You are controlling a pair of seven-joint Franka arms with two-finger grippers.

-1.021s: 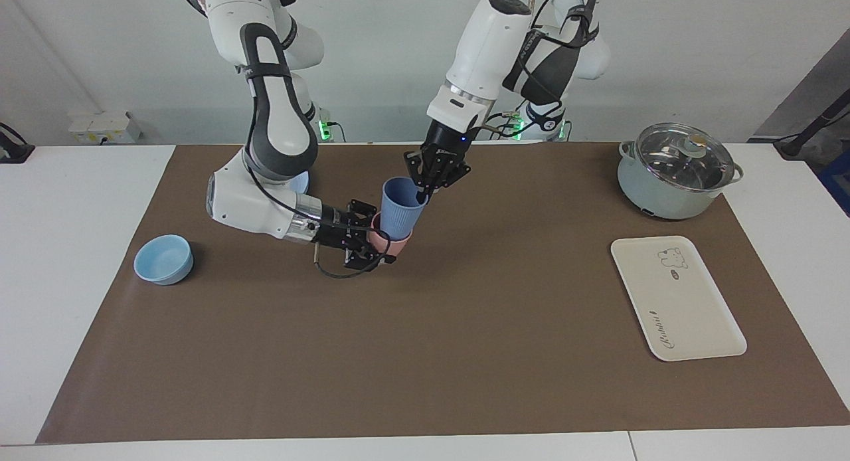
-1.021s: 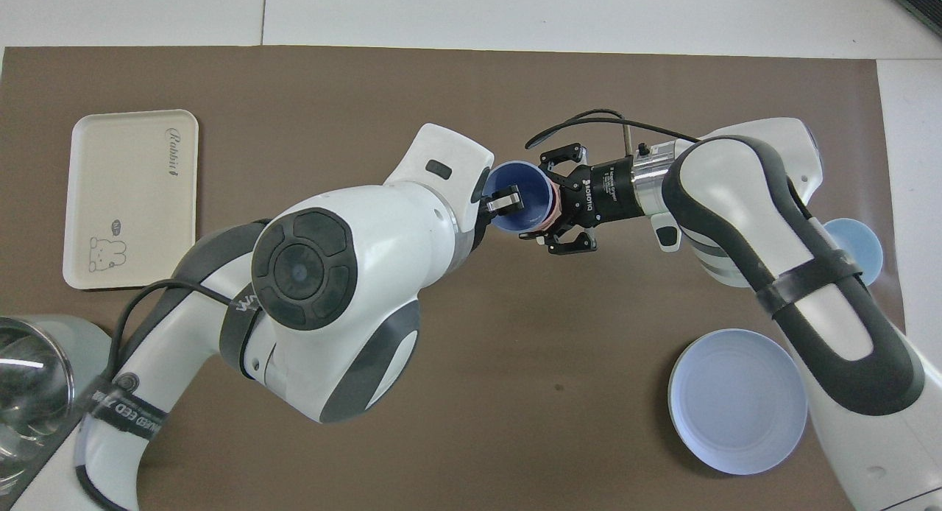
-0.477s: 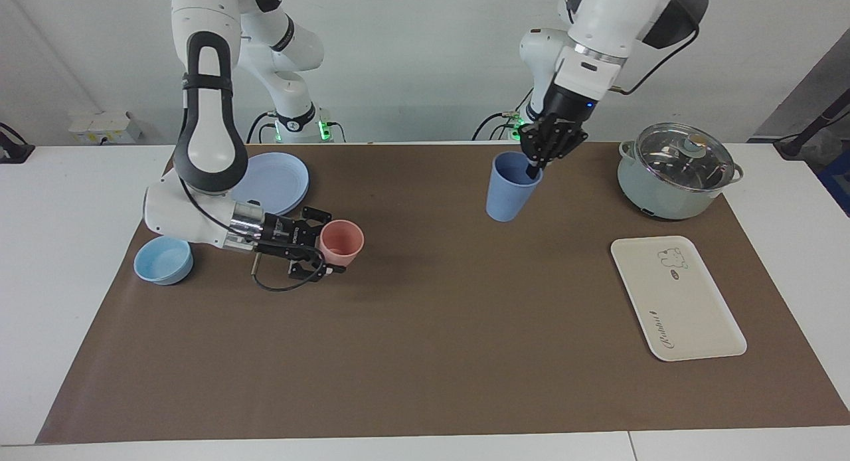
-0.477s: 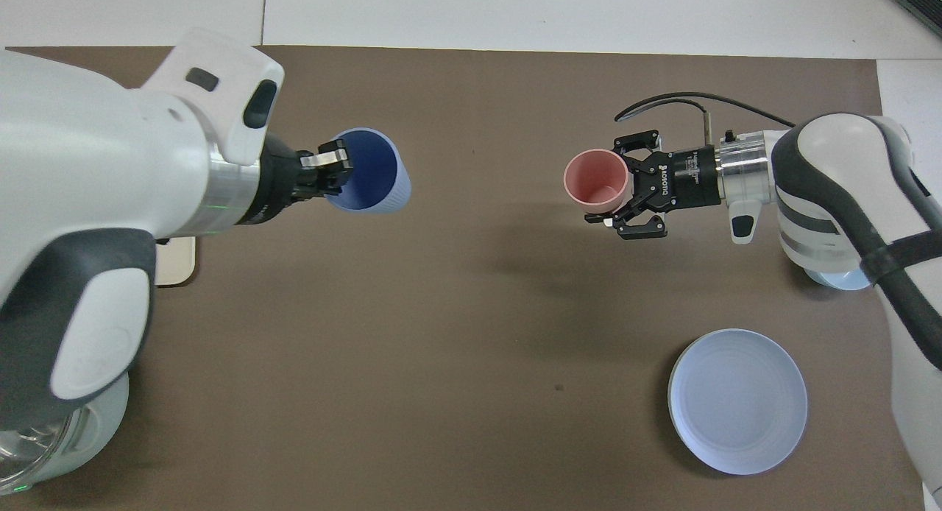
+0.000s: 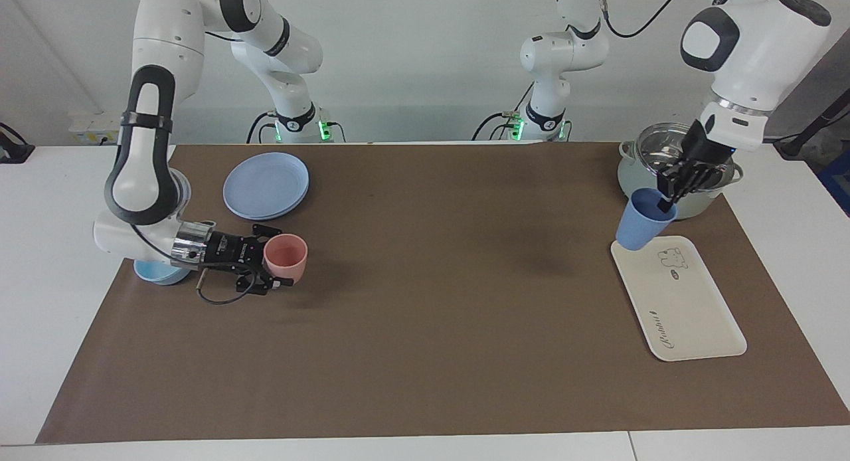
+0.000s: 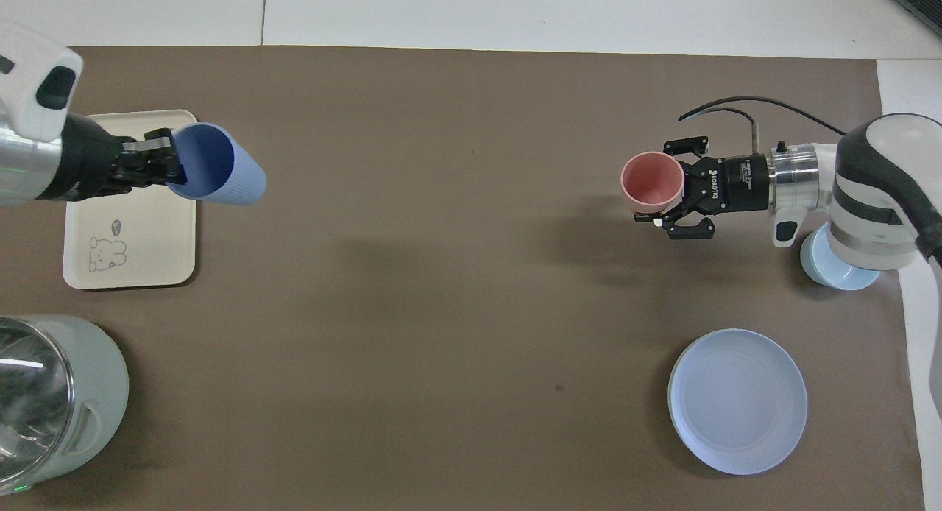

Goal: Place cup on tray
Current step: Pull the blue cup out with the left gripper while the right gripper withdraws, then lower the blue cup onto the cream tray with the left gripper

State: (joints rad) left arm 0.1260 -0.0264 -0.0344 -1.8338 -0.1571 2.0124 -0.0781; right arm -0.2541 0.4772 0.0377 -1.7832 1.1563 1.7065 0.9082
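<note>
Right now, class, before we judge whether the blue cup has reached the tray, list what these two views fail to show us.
1. Light-blue bowl: mostly covered by the right arm in both views.
2. Pot: cut off by the overhead view's edge; in the facing view the left gripper overlaps it.
3. Cup and tray: the facing view does not settle whether the tilted cup touches the tray corner.
4. Right gripper: one finger hidden by the pink cup.

The left hand [image 5: 671,194] holds the tilted cup [image 5: 641,220] by its rim, not yet over the tray [image 5: 684,308].
</note>
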